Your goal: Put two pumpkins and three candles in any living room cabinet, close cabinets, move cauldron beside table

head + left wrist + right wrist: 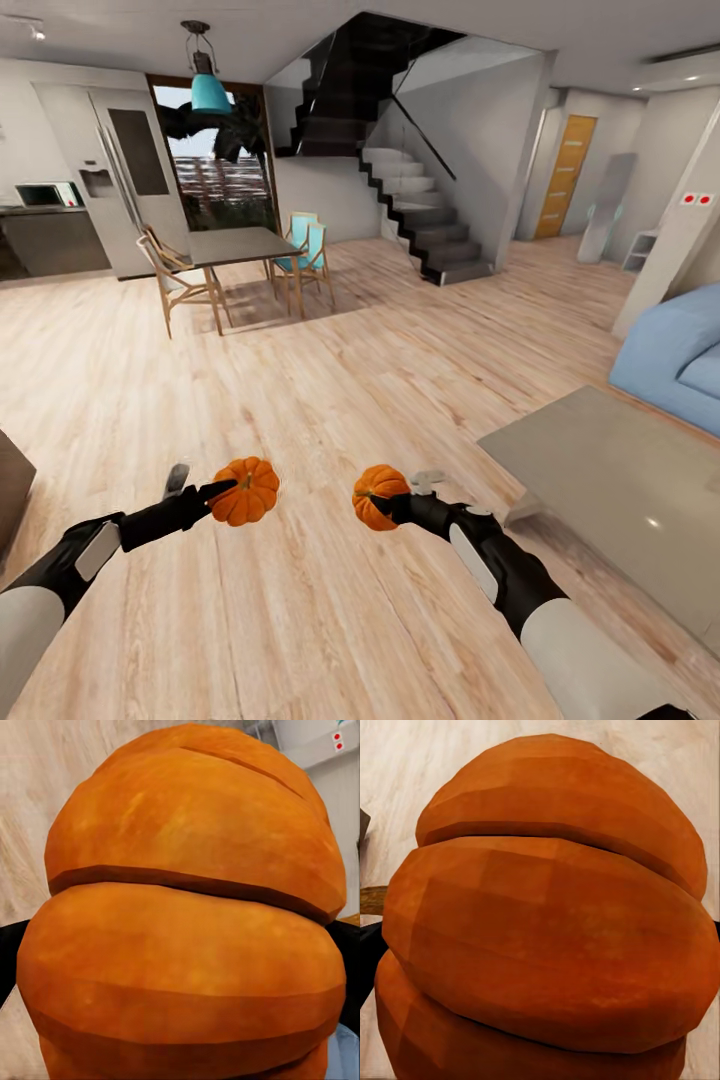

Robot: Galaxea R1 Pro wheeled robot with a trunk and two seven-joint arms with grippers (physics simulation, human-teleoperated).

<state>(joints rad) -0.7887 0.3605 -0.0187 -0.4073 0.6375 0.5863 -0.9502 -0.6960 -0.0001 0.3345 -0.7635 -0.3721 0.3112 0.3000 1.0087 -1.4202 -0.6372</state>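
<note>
Left tool (222, 489): clamped on a pumpkin (245, 490) — held out in front over the wood floor (330, 600), dark fingers pinching it from both sides. Up close in the left wrist view it's all orange ribs (187, 915).

Right tool (392, 500): same deal, gripping the other pumpkin (378, 495), carried level with the first one and just a bit apart from it. The right wrist view has it (547, 922) pressed right up to the lens.

Pumpkin count: 2, one per arm, both off the ground.

Low grey table (620, 470): near right, bare top as far as I can see, no candles on it.

Blue sofa (680, 360): behind that table, at the right edge.

Dark brown corner (12, 480): poking in at the left edge — could be the cabinet, honestly can't tell from this sliver.

Dining table (235, 245): further back with a few chairs around it, fridge and kitchen behind, stairs (420, 210) in the middle distance.

Candle count: 0 in sight. Cauldron: 0 in sight.

Progress: my read is early days. Both pumpkins are picked up but not stowed, so that part is maybe half done. Three candles, closing the cabinets and parking the cauldron by a table all look still to do.
</note>
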